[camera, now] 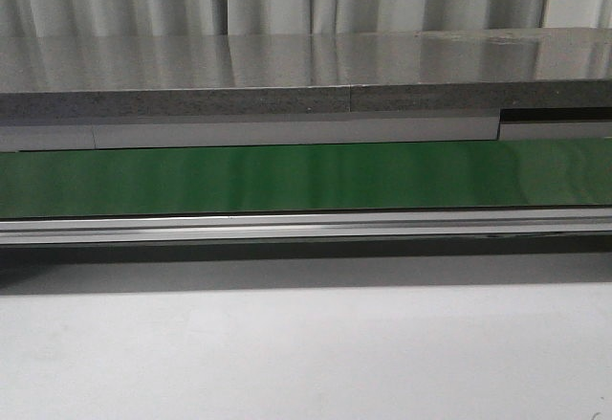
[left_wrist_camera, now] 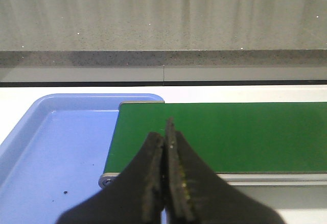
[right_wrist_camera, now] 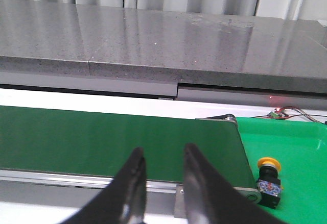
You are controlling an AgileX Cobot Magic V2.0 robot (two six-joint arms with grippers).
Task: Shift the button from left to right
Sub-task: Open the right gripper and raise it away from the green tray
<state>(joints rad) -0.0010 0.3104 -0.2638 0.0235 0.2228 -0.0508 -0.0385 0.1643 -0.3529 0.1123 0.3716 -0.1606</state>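
The button (right_wrist_camera: 269,179) stands at the lower right of the right wrist view, on a green surface (right_wrist_camera: 296,147) just beside the end of the green belt (right_wrist_camera: 117,137). The right tool (right_wrist_camera: 162,175) has its fingers apart, holding nothing. The left tool (left_wrist_camera: 165,175) has its fingers pressed together over the belt edge, beside a blue tray (left_wrist_camera: 56,152).

We see the green conveyor belt (camera: 306,176) bare along its whole length, so a gripper could pass anywhere over it. Behind it the grey stone ledge (camera: 287,80) rises as a wall. At the belt's one end sits the blue tray (left_wrist_camera: 46,147), open inside. Past the other end, the button (right_wrist_camera: 269,178) stands alone on the green surface (right_wrist_camera: 291,142), with red wires (right_wrist_camera: 291,112) near the back.
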